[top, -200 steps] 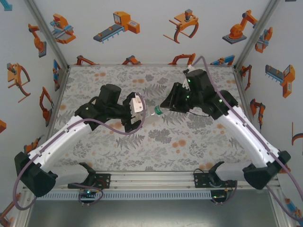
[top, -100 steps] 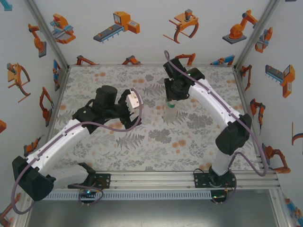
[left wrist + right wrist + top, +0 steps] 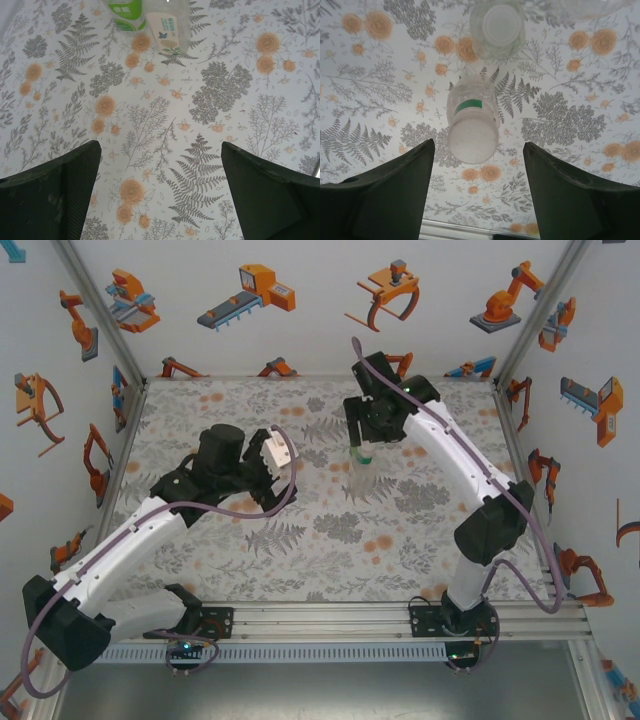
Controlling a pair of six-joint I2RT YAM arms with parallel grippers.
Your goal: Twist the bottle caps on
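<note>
Looking down on a floral-print table (image 3: 330,540) inside a white booth (image 3: 330,350) with orange robot cartoons (image 3: 250,295) on the walls. Got the left arm (image 3: 130,540) reaching in from the near left and ending around mid-table. From its wrist cam, seeing the left fingers (image 3: 55,200) spread really wide, hanging over bare printed table and gripping nothing. Farther out in that same view, can spot a green-label bottle (image 3: 125,11) and a cream-label bottle (image 3: 170,31) to its right, standing right beside each other, maybe touching, hard to call, both cropped at the top by the frame edge. Over on the other side, got the right arm (image 3: 450,455) stretched toward the far middle of the table, wrist angled down over an upright clear bottle (image 3: 358,480). From the right wrist cam, staring down onto that bottle's white cap (image 3: 473,141), with a green band (image 3: 469,105) round the neck just under it. Seeing the right fingers (image 3: 385,195) open too, one on each side of the cap with a gap on both sides, so not touching it. Can't judge the tightness of that cap from up here. Just beyond it, can make out a second capped bottle (image 3: 479,42), also upright, with a second white cap (image 3: 500,22) on top, near the first one. Also catching a sliver of something clear (image 3: 580,7) in the top right corner of that view, too cropped to name.
</note>
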